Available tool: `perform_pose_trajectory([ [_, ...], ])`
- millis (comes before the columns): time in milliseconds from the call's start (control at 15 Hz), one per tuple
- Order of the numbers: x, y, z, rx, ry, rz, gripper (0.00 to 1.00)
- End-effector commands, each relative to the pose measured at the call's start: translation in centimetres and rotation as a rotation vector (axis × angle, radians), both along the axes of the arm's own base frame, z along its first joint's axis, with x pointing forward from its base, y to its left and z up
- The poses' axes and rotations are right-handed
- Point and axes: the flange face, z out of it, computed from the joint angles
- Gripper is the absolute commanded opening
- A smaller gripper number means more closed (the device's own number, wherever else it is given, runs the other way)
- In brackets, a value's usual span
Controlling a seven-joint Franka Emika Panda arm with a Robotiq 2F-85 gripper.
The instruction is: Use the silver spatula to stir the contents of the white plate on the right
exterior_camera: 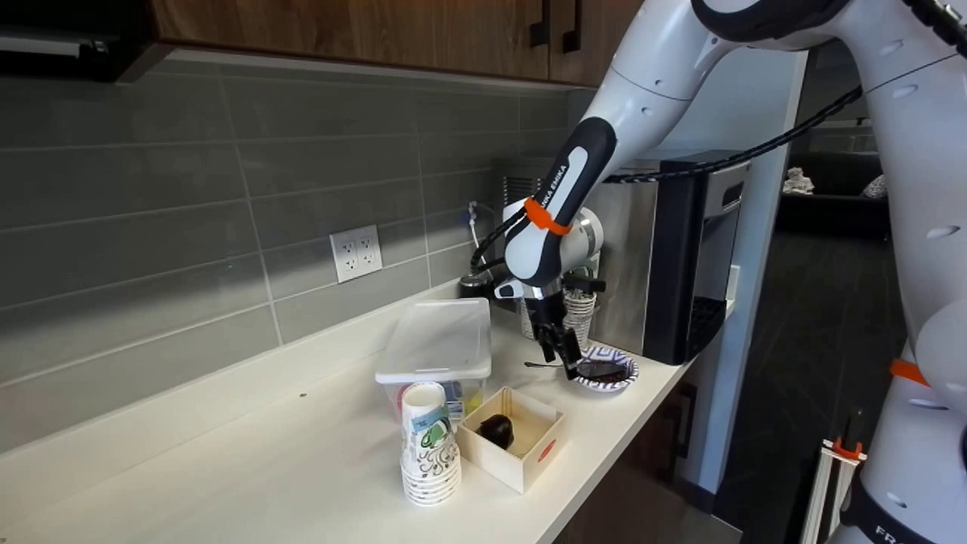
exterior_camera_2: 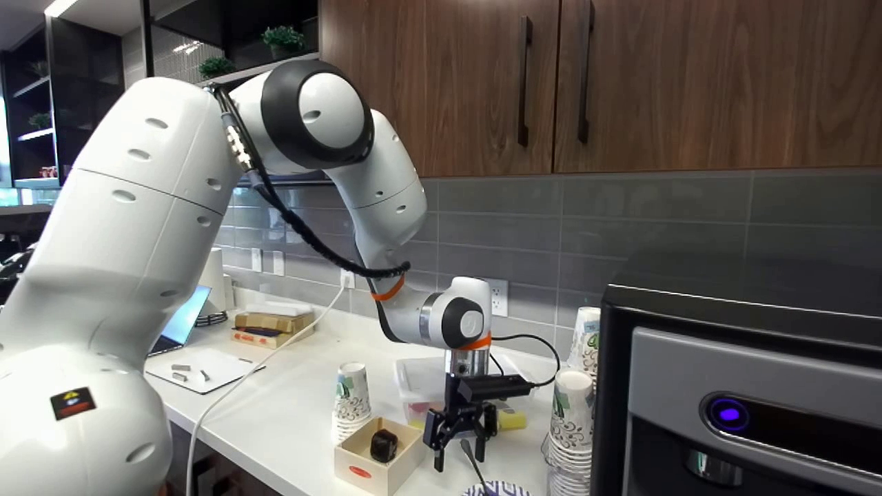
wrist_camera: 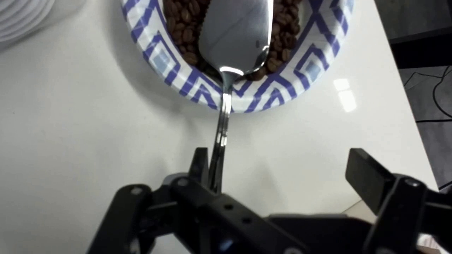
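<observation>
The white plate point(exterior_camera: 604, 387) is a small dish with a blue zigzag rim, at the counter's right end; its rim also shows in an exterior view point(exterior_camera_2: 497, 490) and the wrist view point(wrist_camera: 254, 100). It holds brown beans point(wrist_camera: 185, 28). The silver spatula point(wrist_camera: 233, 38) lies with its blade on the beans and its handle over the rim toward my gripper point(wrist_camera: 281, 160). My gripper is open, low above the counter, and also shows in both exterior views point(exterior_camera: 563, 366) point(exterior_camera_2: 459, 461). The handle runs between the fingers, close beside the left one in the wrist view; contact cannot be told. The handle's end is hidden there.
A wooden box point(exterior_camera: 540, 461) with a dark object, a cup stack point(exterior_camera: 428, 453) and a lidded clear container point(exterior_camera: 442, 340) stand near the arm. More cups point(exterior_camera_2: 572, 413) and a large machine point(exterior_camera: 657, 257) stand beside the plate. The counter edge point(exterior_camera: 642, 417) is close to it.
</observation>
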Motion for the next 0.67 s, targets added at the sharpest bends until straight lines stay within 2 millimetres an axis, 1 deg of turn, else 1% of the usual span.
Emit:
perform_pose_trajectory([
  [0,2.4,-0.1,-1.3,-0.011,-0.001,0.027,1.0],
  [267,4.0,-0.3,-2.0,-0.021,0.009,0.045,1.0],
  [533,5.0,0.0,-2.7,-0.009,0.024,0.059,1.0],
  [600,5.2,0.1,-2.8,-0.009,0.028,0.06,0.75],
])
